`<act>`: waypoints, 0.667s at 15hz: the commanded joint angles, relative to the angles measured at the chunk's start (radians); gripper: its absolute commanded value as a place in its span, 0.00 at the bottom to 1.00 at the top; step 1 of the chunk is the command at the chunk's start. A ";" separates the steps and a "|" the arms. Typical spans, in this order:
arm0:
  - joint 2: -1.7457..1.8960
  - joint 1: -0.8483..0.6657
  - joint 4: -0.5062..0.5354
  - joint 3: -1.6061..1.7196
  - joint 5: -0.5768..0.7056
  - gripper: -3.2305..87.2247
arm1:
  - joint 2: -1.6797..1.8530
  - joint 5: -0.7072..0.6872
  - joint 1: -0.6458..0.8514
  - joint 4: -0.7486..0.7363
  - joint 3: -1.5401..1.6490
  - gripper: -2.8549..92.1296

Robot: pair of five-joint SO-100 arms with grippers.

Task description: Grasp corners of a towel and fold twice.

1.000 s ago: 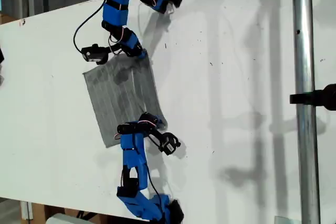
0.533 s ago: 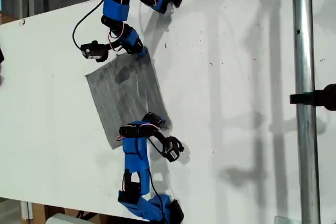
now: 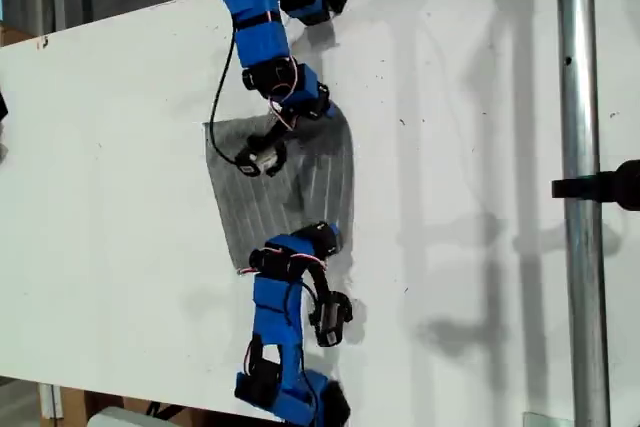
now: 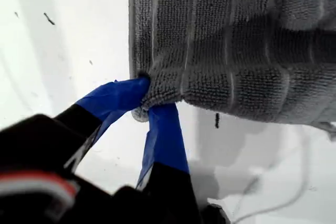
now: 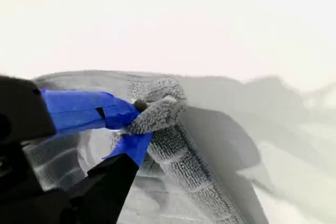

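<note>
The grey striped towel (image 3: 300, 187) lies on the white table (image 3: 470, 247) between two blue arms. In the exterior view, one arm reaches down from the top to the towel's upper right corner (image 3: 335, 115). The other reaches up from the bottom to its lower right corner (image 3: 335, 237). I cannot tell which arm is which. My first gripper (image 4: 149, 100) is shut on a corner of the towel (image 4: 236, 40), which hangs raised over the table. My second gripper (image 5: 134, 121) is shut on another bunched corner (image 5: 160, 111), with more cloth (image 5: 184, 171) beneath it.
A metal pole (image 3: 578, 97) with a black clamp (image 3: 610, 185) runs down the exterior view's right. The table's edge slants along that view's upper left. Small dark specks (image 3: 402, 122) mark the tabletop.
Both arms have moved toward the exterior view's right, pulling the towel with them by its two right corners. The upper arm now reaches over the cloth.
</note>
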 commanded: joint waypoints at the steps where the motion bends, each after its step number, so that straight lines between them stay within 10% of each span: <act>1: 0.095 0.049 0.025 -0.017 0.023 0.01 | -0.032 0.005 -0.052 0.080 -0.187 0.03; 10: 0.124 -0.522 0.051 0.002 -0.241 0.00 | 0.183 -0.104 0.750 -0.293 0.009 0.03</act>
